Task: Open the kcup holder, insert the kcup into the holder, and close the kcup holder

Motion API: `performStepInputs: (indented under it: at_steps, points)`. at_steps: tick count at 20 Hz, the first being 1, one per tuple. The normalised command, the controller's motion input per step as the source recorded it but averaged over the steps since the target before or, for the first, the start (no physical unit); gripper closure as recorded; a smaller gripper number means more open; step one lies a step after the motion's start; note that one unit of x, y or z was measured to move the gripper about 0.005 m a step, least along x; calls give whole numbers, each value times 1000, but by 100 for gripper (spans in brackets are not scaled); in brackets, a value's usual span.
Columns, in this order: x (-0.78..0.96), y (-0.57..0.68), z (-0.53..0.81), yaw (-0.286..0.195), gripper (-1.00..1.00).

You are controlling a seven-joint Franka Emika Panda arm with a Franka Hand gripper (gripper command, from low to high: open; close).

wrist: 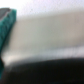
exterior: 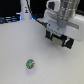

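While the arm hangs over the kcup holder, the kcup sits well apart on the counter. Whether the fingers are released or clenched cannot be told

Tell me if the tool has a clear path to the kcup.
Probably yes. The kcup sits alone on the white table, with nothing beside it. The tool is over by the kcup holder, well apart.

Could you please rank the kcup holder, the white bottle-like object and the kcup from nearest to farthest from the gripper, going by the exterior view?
1. The kcup holder: black block directly under the gripper, at the exterior view's right.
2. The white bottle-like object: at the back, toward the exterior view's left.
3. The kcup: green-topped, alone on the table near the front.
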Motion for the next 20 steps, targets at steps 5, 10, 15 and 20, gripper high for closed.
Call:
performStepInputs:
  at_steps: [5,10,15,20]
  points:
    - [334,-461,283,-107,-100]
    - [334,-679,224,-150,-100]
    - [296,-765,100,-167,-100]
    - [303,-758,42,-156,-100]
